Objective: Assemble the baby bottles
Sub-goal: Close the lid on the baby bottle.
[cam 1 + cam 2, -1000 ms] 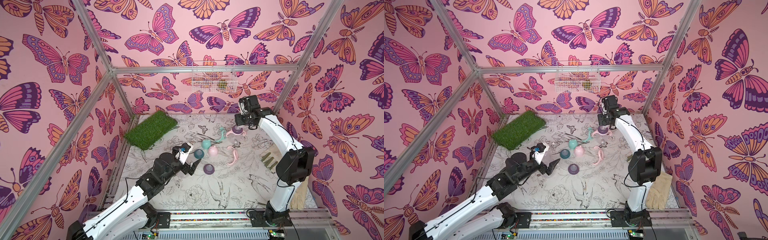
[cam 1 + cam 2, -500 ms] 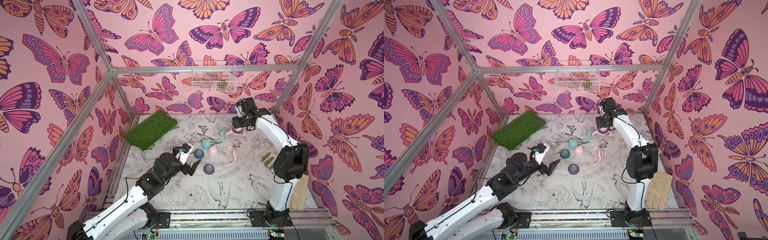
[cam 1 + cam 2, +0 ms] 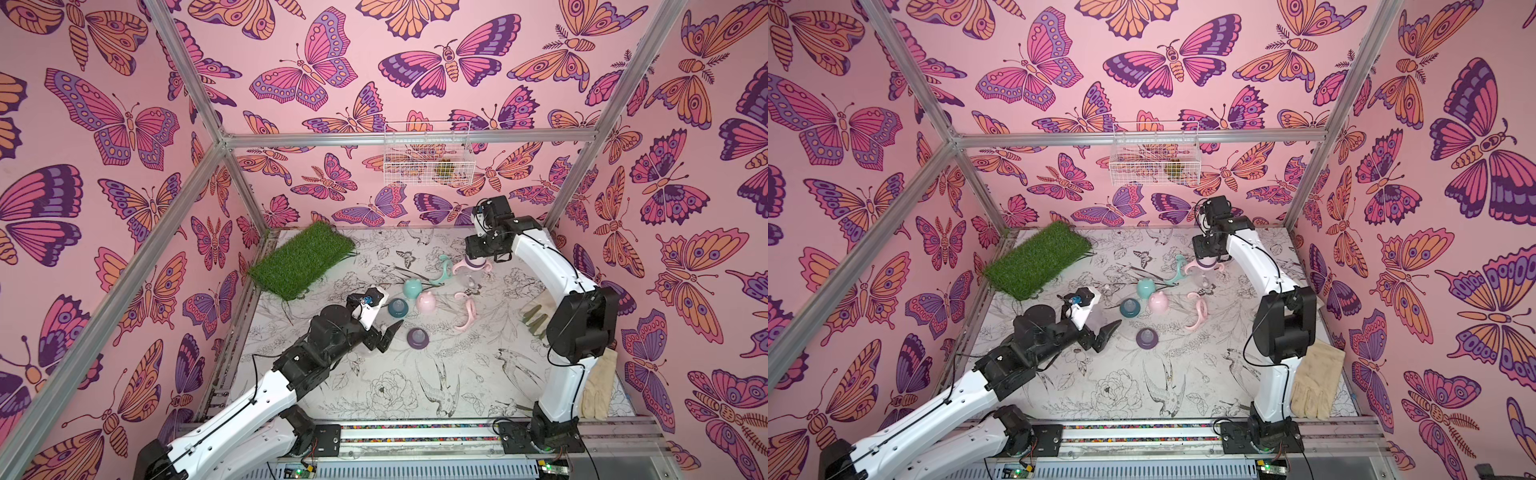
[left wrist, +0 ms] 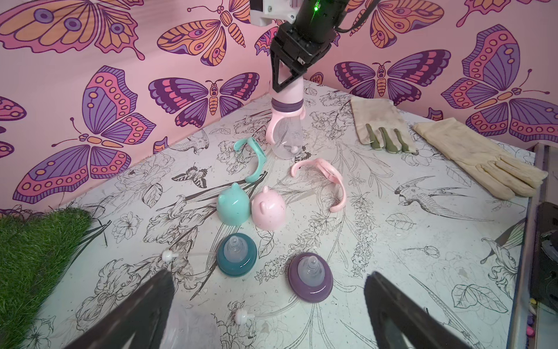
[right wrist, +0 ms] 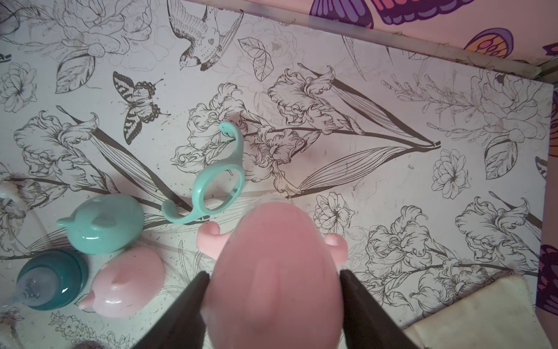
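Table: flat, matte, printed with black line-drawn flowers and birds. Grass mat: shaggy green rectangle at the far left corner. Two limp cloth gloves lie by my right arm.

My left hand is released, jaws wide, over the table near the loose parts. My right hand clenches the assembled bottle by its smooth pink domed cap. Bottle: clear body, purple collar, pink handles. Long axis vertical, cap up, toward the table's far edge.

Loose parts between my hands:
- pink handle ring and teal handle ring, both curved
- teal eared cap just beside pink eared cap, both dome-up
- teal collar and purple collar, glossy, clear nipples pointing up
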### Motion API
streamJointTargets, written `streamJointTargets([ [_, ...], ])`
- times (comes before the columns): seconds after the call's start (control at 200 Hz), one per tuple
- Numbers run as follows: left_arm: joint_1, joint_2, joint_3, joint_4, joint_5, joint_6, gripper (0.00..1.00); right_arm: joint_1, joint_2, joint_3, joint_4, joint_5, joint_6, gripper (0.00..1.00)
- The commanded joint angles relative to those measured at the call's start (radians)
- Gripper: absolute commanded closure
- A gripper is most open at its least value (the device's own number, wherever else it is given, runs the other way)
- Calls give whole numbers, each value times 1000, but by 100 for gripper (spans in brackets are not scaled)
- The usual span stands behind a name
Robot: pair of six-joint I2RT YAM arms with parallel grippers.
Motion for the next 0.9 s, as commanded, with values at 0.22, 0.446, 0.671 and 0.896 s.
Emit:
streamJointTargets([
  [0.22,3,6,20,-18,13,12,0,-9,50,47,-57,-35,-7,33],
  [0.446,3,14,21,-18,17,14,0,-10,55,59,-72,-41,-10,27],
  [0.671,3,17,22,-18,23,14,0,-11,45,62,-69,-41,-19,18],
  [0.896,3,24,23,-18,21,12,0,-11,2,56,-43,-91,-35,15],
])
